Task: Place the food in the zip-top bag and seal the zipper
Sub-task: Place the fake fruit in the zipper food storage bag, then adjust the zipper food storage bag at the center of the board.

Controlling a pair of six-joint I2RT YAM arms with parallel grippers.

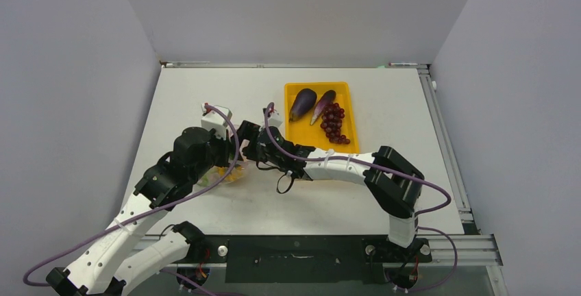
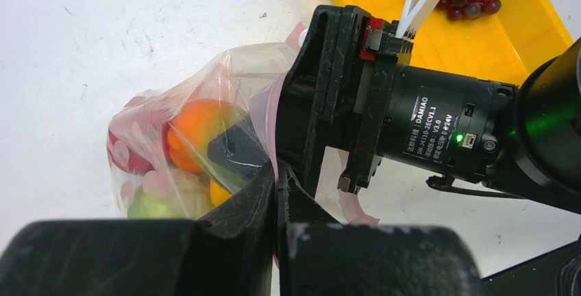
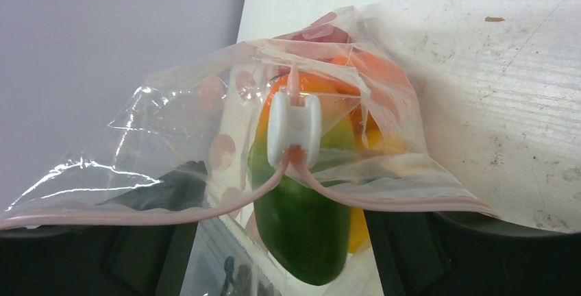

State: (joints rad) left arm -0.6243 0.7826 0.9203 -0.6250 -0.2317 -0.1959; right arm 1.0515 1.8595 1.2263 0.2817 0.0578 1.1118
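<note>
The zip-top bag (image 1: pixel 231 175), left of centre on the table (image 1: pixel 178 97) beneath both arms, is judged limp, slippery film weighted by food (image 2: pixel 195 125). Its stiffer zipper (image 3: pixel 384 201) edge is the sound hold, and the left pincer (image 2: pixel 277 185) is clamped shut there, while the right pincer (image 3: pixel 294 248) stands wide at the mouth. Only the right wrist view shows the slider (image 3: pixel 293 128); only the top view fully shows eggplants (image 1: pixel 302 103) and grapes (image 1: pixel 334 123) unpacked in the tray (image 1: pixel 293 89).

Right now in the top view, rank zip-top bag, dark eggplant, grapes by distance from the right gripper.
1. zip-top bag, at the right gripper itself.
2. dark eggplant, left side of yellow tray.
3. grapes, tray's right side, farthest.
</note>
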